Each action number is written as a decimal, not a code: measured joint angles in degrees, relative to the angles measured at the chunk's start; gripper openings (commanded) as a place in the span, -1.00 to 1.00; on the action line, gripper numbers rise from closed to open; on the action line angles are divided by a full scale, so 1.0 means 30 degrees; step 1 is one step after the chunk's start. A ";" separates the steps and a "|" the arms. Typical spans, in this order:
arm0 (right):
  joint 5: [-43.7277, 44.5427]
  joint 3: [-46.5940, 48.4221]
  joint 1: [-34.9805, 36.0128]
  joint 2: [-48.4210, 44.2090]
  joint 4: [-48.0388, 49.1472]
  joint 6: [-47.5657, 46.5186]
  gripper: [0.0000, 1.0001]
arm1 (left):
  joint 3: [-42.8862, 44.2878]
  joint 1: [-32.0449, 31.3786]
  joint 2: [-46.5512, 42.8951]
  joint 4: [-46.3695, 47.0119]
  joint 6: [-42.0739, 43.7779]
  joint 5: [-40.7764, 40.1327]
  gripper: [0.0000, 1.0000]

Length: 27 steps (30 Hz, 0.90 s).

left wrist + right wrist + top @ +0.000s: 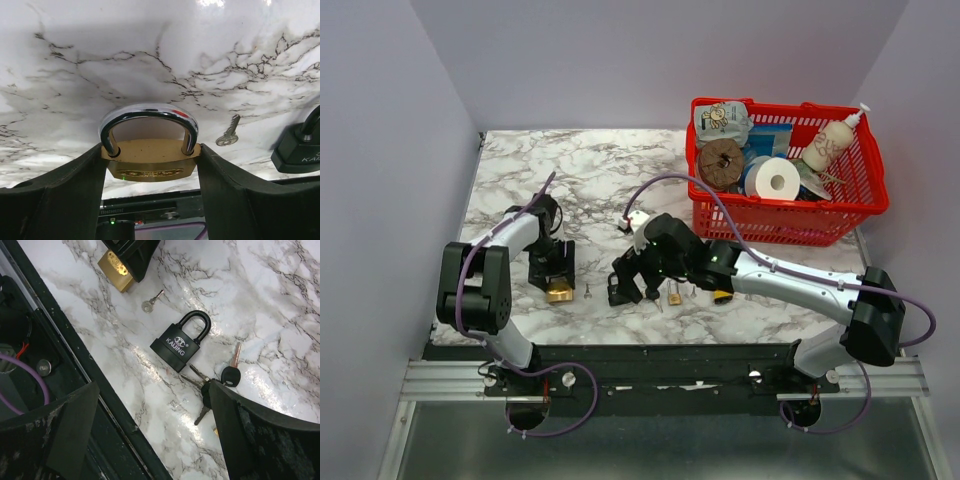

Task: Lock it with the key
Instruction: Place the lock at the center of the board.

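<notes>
Brass padlock (150, 170) sat clamped by its body between the fingers of the left gripper (151, 159).
A small silver key (227, 132) lay near it on the marble bench (280, 290); the right gripper (155, 390) gaped wide above a black padlock (177, 347) and a bunch of keys (220, 377).

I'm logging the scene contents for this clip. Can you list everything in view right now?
brass padlocks: one with chrome shackle, near left, gripped; a smaller one right of the key bunch
loose keys: two, one silver, lying between the gripped and black padlocks, another right of the smaller brass padlock
black padlock: one, black, lying flat, near centre
key bunch: one, black-headed, beside the black padlock
basket: one, red, far right, holding a white tape roll, a cream bottle and more
table: one, white marble
left gripper: black, shut on the larger brass padlock
right gripper: black, open, above the black padlock
</notes>
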 measured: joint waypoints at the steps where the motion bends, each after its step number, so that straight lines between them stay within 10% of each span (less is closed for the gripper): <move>1: 0.0000 0.0000 -0.0058 0.0000 0.0000 0.0000 1.00 | 0.0000 -0.0080 0.0022 0.0000 -0.0029 -0.0022 -0.72; 7: 0.0007 0.0000 -0.0350 0.0000 -0.0015 0.0000 1.00 | 0.0007 -0.0517 0.0408 -0.0058 -0.0182 -0.0306 -0.41; 15: 0.0044 0.0000 -0.0488 0.0000 -0.0168 0.0007 1.00 | 0.0168 -0.0517 0.0707 -0.0153 -0.0197 -0.0401 0.97; 27: 0.0503 0.0342 -0.0656 -0.1173 -0.1253 -0.1610 1.00 | 0.0860 -0.0466 -0.0226 -0.0736 0.0007 -0.0066 0.97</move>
